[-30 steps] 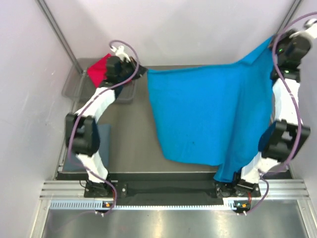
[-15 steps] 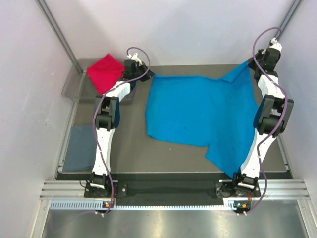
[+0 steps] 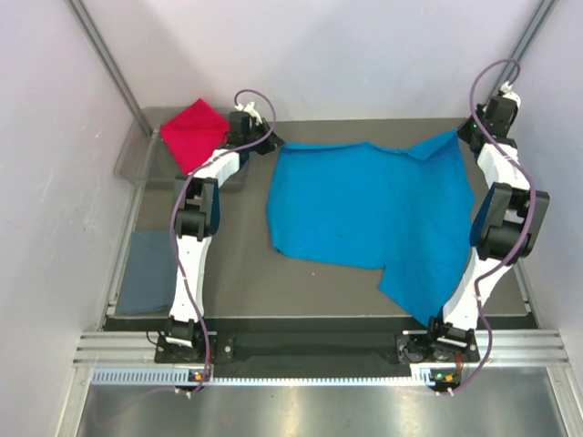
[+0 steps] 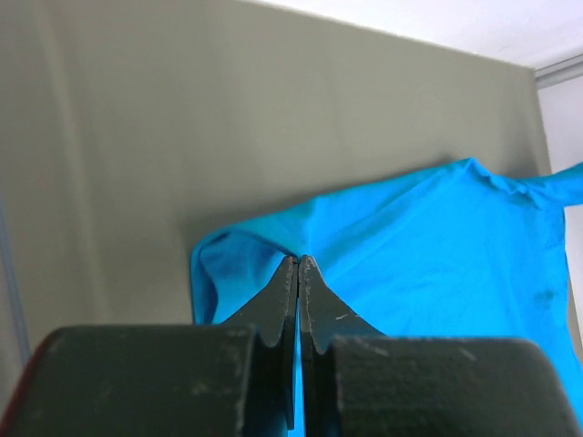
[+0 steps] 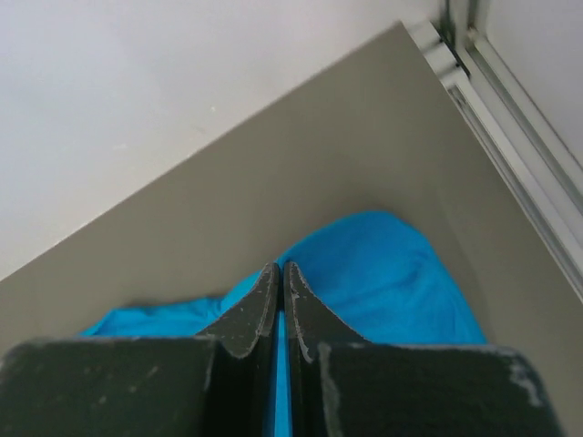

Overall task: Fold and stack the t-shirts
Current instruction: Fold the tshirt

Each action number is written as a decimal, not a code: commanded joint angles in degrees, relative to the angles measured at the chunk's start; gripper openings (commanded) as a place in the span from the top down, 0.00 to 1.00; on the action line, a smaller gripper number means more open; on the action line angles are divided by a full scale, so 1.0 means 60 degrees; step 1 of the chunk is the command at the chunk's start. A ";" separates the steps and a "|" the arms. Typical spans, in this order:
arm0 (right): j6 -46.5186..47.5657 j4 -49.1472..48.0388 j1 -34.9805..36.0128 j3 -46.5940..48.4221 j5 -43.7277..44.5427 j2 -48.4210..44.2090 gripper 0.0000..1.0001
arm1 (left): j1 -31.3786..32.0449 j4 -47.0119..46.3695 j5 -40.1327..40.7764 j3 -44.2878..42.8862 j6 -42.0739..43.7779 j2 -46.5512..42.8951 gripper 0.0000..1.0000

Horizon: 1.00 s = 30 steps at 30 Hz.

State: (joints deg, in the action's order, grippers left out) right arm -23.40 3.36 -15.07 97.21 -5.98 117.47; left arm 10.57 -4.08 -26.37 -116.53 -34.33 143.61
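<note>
turquoise shirt (image 3: 364, 209), red shirt (image 3: 194, 132), slate shirt (image 3: 150, 269): three

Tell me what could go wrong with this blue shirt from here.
The turquoise shirt lies uneven: its near right flap reaches the table's front edge beside the right arm, so it could snag there. The far edge is bunched by the right gripper, so folding now may trap creases. The left gripper pinches only a small corner, which might slip.

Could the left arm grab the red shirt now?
Probably not yet. The red shirt lies close beside the left gripper, but its jaws are shut on a corner of the blue shirt; it must let go first.
</note>
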 commanded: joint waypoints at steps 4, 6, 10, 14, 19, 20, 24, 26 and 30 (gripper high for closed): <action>-0.1197 0.1971 -0.0023 -0.0250 0.0936 -0.1824 1.00 | -0.0077 0.1497 0.0058 0.0319 0.0038 -0.1332 1.00; -0.1257 0.2822 -0.0066 -0.0366 0.1126 -0.2144 1.00 | -0.0077 0.2200 0.0161 0.0350 -0.0182 -0.1536 1.00; -0.0789 0.3804 -0.0285 -0.0878 0.1449 -0.2688 1.00 | -0.0062 0.3240 0.0030 0.0335 -0.0387 -0.1845 1.00; -0.0773 0.3881 -0.0681 -0.2236 0.1494 -0.3464 1.00 | -0.0077 0.4340 0.0103 0.0364 -0.0081 -0.2021 1.00; -0.0686 0.3952 -0.0872 -0.2740 0.1406 -0.3963 1.00 | -0.0077 0.4897 0.0118 0.0715 0.0301 -0.2343 1.00; -0.0656 0.4112 -0.0872 -0.2769 0.1450 -0.3992 1.00 | -0.0077 0.4956 0.0118 0.0759 0.0403 -0.2387 1.00; -0.0553 0.4172 -0.0901 -0.3222 0.1655 -0.4343 1.00 | -0.0077 0.5366 0.0352 0.0892 0.0608 -0.2520 1.00; -0.0495 0.4172 -0.0901 -0.3572 0.1699 -0.4432 1.00 | -0.0077 0.5745 0.0323 0.0761 0.0711 -0.2388 1.00; -0.0422 0.4202 -0.0974 -0.3999 0.1714 -0.4563 1.00 | -0.0077 0.5967 0.0322 0.0818 0.0799 -0.2226 1.00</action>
State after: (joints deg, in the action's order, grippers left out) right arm -27.07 28.88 -20.45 74.37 2.96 92.79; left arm 10.50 29.32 -24.95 -111.63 -31.33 132.86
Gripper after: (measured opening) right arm 0.009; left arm 0.011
